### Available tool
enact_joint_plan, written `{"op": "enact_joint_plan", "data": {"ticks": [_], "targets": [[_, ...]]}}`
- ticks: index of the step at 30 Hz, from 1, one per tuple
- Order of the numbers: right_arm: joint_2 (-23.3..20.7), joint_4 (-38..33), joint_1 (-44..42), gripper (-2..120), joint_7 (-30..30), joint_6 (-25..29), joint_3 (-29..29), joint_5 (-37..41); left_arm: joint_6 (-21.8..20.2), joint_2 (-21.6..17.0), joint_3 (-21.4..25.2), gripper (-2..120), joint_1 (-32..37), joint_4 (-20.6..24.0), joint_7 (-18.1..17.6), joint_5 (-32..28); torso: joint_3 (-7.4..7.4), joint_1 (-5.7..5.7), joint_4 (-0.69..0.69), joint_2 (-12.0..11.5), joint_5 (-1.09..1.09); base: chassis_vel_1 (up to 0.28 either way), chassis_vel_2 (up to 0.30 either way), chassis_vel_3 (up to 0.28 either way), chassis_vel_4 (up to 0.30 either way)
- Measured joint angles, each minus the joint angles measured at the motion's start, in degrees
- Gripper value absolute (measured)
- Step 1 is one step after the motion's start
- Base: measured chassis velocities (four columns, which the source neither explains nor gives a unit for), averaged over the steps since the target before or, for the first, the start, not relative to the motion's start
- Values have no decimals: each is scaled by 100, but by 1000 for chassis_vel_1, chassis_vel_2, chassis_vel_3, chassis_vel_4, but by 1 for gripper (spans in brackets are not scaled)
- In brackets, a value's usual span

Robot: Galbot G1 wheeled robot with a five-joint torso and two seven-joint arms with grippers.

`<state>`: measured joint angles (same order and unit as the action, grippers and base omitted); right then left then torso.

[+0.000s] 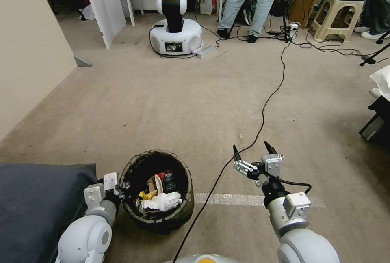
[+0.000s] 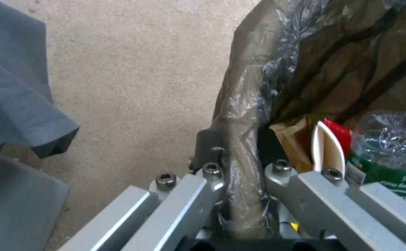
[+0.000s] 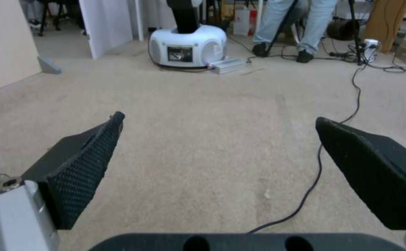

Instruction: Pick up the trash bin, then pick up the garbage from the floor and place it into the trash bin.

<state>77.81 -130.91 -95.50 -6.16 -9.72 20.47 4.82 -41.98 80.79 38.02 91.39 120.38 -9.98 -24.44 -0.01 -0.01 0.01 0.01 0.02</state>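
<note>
Gripping the bagged rim of the trash bin [image 1: 156, 192] on the floor, left pincer [image 1: 122, 187] holds light, slippery plastic while right pincer [image 1: 254, 153] hovers wide.

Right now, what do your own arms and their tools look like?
Both arms are rounded pale grey shells ending in silver metal blocks. The right tool has two pointed black fingers with dotted rubber pads and a black cable looping over its wrist. The left tool has silver bars joined by hex bolts.

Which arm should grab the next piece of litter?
Right. The right gripper hangs open and empty over bare carpet, while the left gripper is clamped on the trash bin rim.
</note>
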Motion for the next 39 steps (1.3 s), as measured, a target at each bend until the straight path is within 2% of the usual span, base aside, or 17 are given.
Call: {"op": "enact_joint_plan", "data": {"ticks": [5,7,8,11,13,14,17,18,21,22,25,27,28,29,32,39], "targets": [[-1,0,1,100,0,0,4,3,0,1,-2,1,-3,-1,16,-1,0,0,-1,0,-1,0,0,0,0],[0,0,3,100,0,0,5,3,0,1,-2,5,-2,7,23,-1,0,0,-1,0,-2,0,0,0,0],[1,0,6,100,0,0,5,4,-5,2,-2,11,7,14,28,-1,1,0,-2,0,-5,0,0,0,0],[1,0,12,100,0,0,5,5,-15,5,-2,17,24,41,40,-8,1,1,-3,-1,-8,0,0,0,0],[1,0,13,100,0,0,4,7,-26,9,10,30,62,135,48,-12,2,1,-3,-1,-8,0,0,0,0],[1,0,13,100,0,0,4,7,-26,9,10,30,62,135,48,-12,2,1,-3,-1,-8,0,0,0,0],[-3,-12,15,100,-25,-42,-22,123,-26,16,56,45,127,307,48,-18,2,1,-2,-1,-6,0,0,0,0],[-3,-12,15,100,-25,-42,-22,123,-26,16,56,45,127,307,48,-18,2,1,-2,-1,-6,0,0,0,0],[-12,-39,44,100,-62,-97,-59,212,-26,18,143,61,169,448,54,-42,1,0,-2,-1,-3,0,0,0,0],[-12,-39,44,100,-62,-97,-59,212,-26,18,143,61,169,448,54,-42,1,0,-2,-1,-3,0,0,0,0],[-12,-39,62,100,-64,-103,-69,215,-26,7,252,74,186,535,60,-78,1,1,-1,-1,-2,0,0,0,0],[-13,-39,62,100,-64,-103,-69,216,-26,4,269,77,189,549,60,-84,1,1,-1,-1,-2,0,0,0,0],[-13,-39,60,100,-64,-103,-70,216,-26,-2,318,84,194,579,65,-98,1,1,-1,-1,-2,0,0,0,0],[-13,-39,60,100,-64,-103,-70,216,-26,-2,318,84,194,579,65,-98,1,1,-1,-1,-2,0,0,0,0],[-16,-39,54,100,-64,-104,-73,216,-25,-13,413,97,221,650,112,-115,1,0,-1,-1,-2,0,0,0,0],[-15,-41,34,100,-64,-104,-94,199,-24,-29,511,100,259,786,196,-121,1,1,-1,-1,-2,0,0,0,0]]}}
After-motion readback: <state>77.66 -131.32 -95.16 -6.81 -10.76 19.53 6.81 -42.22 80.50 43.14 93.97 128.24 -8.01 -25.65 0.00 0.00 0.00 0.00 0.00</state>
